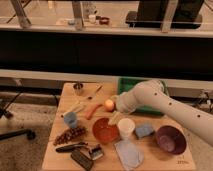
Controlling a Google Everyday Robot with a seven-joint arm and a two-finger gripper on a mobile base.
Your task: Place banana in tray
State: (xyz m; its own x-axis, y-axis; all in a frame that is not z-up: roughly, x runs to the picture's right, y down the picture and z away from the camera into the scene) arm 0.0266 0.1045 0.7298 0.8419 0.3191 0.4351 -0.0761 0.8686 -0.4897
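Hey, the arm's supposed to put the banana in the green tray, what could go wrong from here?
The gripper hangs open over the red bowl, between the round orange fruit and the white cup; swinging toward the banana could knock them. The banana lies near the orange stick, so the wrong one might get grabbed. The arm hides much of the tray.

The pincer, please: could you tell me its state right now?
Pincer: open, holding nothing, well above the red bowl's far rim.
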